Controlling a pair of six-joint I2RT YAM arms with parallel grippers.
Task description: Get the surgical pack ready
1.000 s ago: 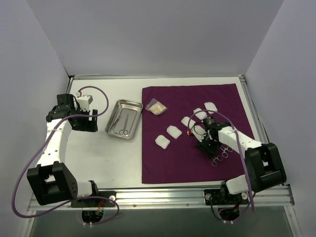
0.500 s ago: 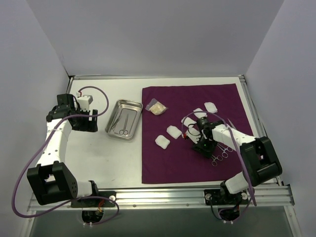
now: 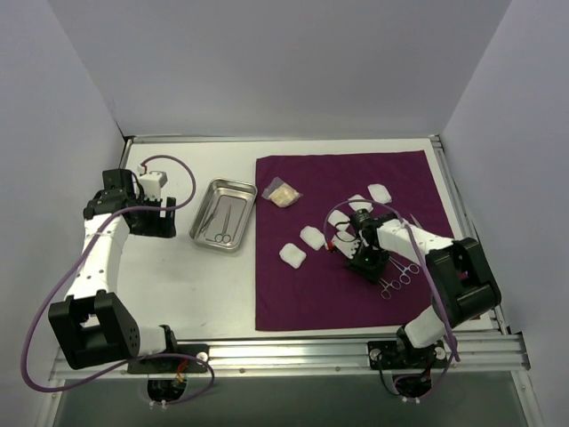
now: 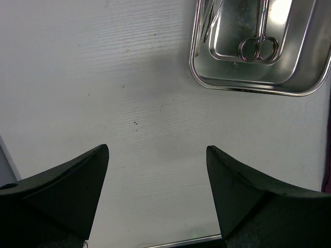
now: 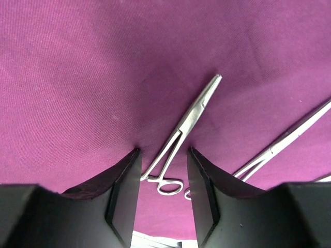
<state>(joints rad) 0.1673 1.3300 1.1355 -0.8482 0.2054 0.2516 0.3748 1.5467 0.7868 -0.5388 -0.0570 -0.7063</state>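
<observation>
Partway: found scissors (image 4: 257, 47) in tray (image 4: 248, 90), clamp (image 5: 181, 134) and pads (image 3: 292, 256) left on cloth (image 3: 302, 302). Noted right gripper (image 5: 163, 151) parted astride clamp, ungripped; left gripper (image 4: 156, 150) spread wide, empty.

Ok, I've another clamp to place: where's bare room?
Free: white tabletop between the rectangular steel tray and near rail; near-left corner of the dark purple cloth. Crowded: white gauze pads and metal instruments by the right tool.

Nothing can be read in any view: no words, labels, brand marks, numbers or signs show on the cloth (image 3: 293, 294), the tray (image 4: 248, 90), the clamp (image 5: 194, 111) or the table (image 4: 103, 77).
</observation>
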